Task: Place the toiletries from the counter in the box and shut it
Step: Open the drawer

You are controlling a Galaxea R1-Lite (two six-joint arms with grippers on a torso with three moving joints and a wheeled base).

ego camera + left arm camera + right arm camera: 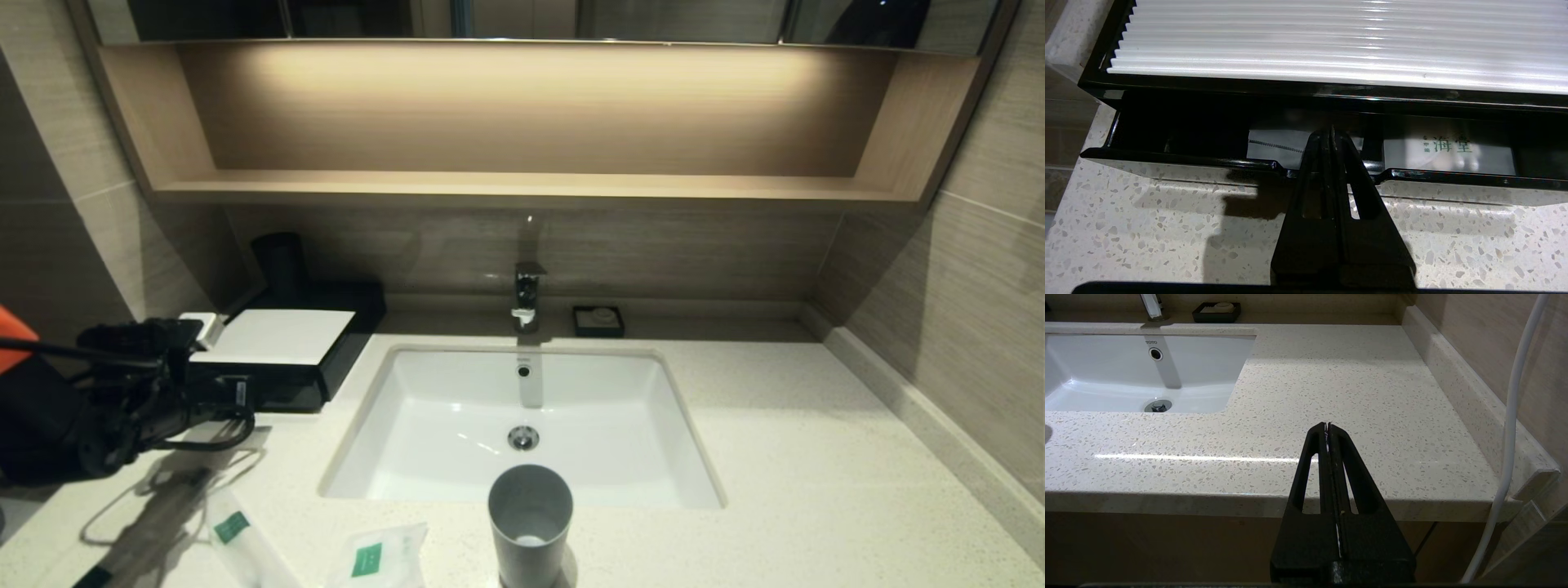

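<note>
the glossy black box (326,359) with its ribbed white top panel (1331,41) sits at ten o'clock from the sink (522,425) on speckled stone counter (816,457), drawer (1208,163) ajar, left gripper (1329,130) clenched empty at its lip, right gripper (1327,425) clenched, parked above the counter's edge.

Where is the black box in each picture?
Head view: the box sits at the left, beside the sink.
Left wrist view: box fills the top, drawer open.
Right wrist view: not in it.
Shared landmark: the speckled counter.
</note>
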